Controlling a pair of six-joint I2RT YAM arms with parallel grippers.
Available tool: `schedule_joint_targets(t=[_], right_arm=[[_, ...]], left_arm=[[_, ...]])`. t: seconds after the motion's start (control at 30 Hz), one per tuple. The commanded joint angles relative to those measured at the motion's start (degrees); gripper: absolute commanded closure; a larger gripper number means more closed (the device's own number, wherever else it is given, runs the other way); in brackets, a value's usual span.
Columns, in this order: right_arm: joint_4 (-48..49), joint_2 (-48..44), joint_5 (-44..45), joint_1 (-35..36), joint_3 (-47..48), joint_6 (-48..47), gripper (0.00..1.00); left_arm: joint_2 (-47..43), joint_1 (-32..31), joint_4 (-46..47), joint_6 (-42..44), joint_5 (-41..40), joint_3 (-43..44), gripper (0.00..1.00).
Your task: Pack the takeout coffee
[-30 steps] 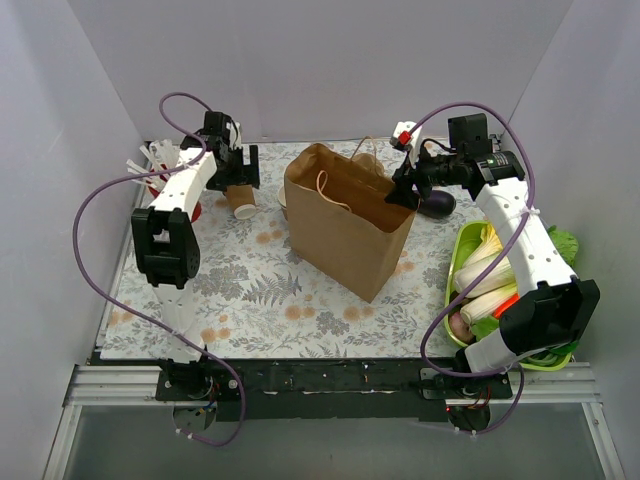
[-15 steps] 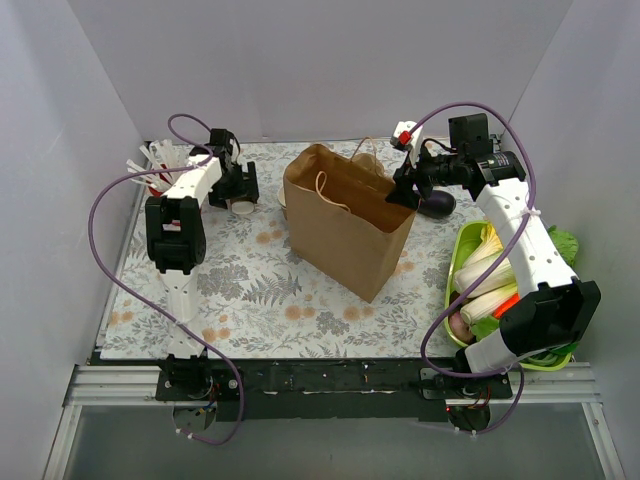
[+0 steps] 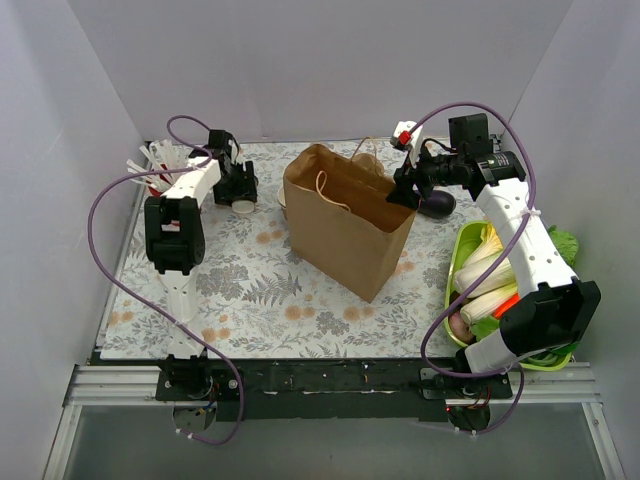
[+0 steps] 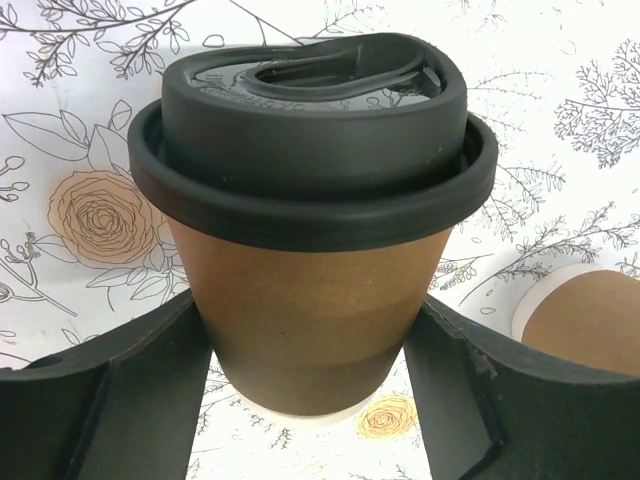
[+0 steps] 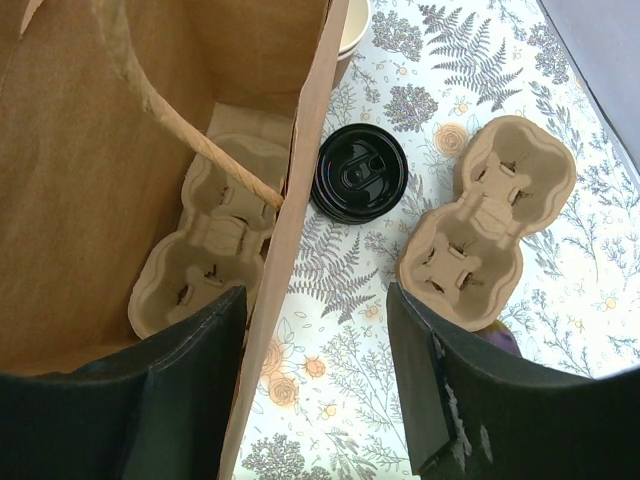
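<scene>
The takeout coffee [image 4: 310,250] is a brown-sided paper cup with a round black lid [image 4: 312,110]. In the top view it [image 3: 243,207] lies on its side on the floral cloth at the back left. My left gripper [image 4: 310,305] [image 3: 238,188] is closing on it, one finger touching each side below the lid. My right gripper [image 5: 315,295] [image 3: 400,190] is open and straddles the right wall of the open brown paper bag [image 3: 345,215] [image 5: 290,220], one finger inside and one outside.
A pulp carrier [image 5: 215,240] lies in the bag. Another carrier [image 5: 487,215] and a loose black lid [image 5: 360,172] lie outside it. A second cup [image 4: 590,320] sits nearby. A red cup of white sticks [image 3: 160,168], an eggplant [image 3: 437,203] and a green vegetable tray [image 3: 455,255] are around.
My left arm has folded in and come down over the cup on the cloth. The right arm has not moved.
</scene>
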Motion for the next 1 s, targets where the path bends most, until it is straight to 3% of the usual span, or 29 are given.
schedule_joint_targets(t=[0.0,0.1,0.13,0.23,0.33,0.53,0.67,0.77,0.87,0.97], right_arm=[[0.6,-1.7,0.1,-0.2,1.1,0.7,0.33],[1.4,-1.6,2.5,-0.2,2.7,2.6,0.29],[1.3,-1.9,3.9,-0.2,3.4,2.8,0.15],[2.3,-3.7,6.1,-0.6,5.3,2.8,0.06],[4.3,-6.4,7.6,-0.8,5.4,3.2,0.03],[13.0,-8.1,3.0,-1.1,8.8,10.2,0.04],[21.1,-7.4,-8.3,-0.8,12.5,15.1,0.04],[26.4,-4.5,-17.3,-0.1,14.7,21.4,0.05],[22.5,-0.4,-23.4,4.0,16.8,20.6,0.08],[12.0,2.7,-22.9,10.5,18.9,9.5,0.07]], left_arm=[[-7.0,1.1,1.6,1.6,3.9,-4.2,0.37],[-10.9,1.7,2.3,2.6,6.5,-7.8,0.42],[-12.3,1.9,2.7,2.8,8.0,-10.1,0.44],[-20.7,3.2,6.0,6.2,17.0,-16.1,0.49],[-31.1,3.5,11.3,12.9,25.5,-26.3,0.50],[-51.8,3.5,15.3,27.9,40.9,-41.5,0.51],[-63.6,3.2,16.1,45.6,41.8,-50.0,0.50],[-71.4,3.1,18.0,54.2,41.4,-55.1,0.50],[-74.3,3.0,19.7,60.8,42.0,-57.2,0.50],[-75.3,3.0,19.7,62.3,42.7,-55.2,0.50]])
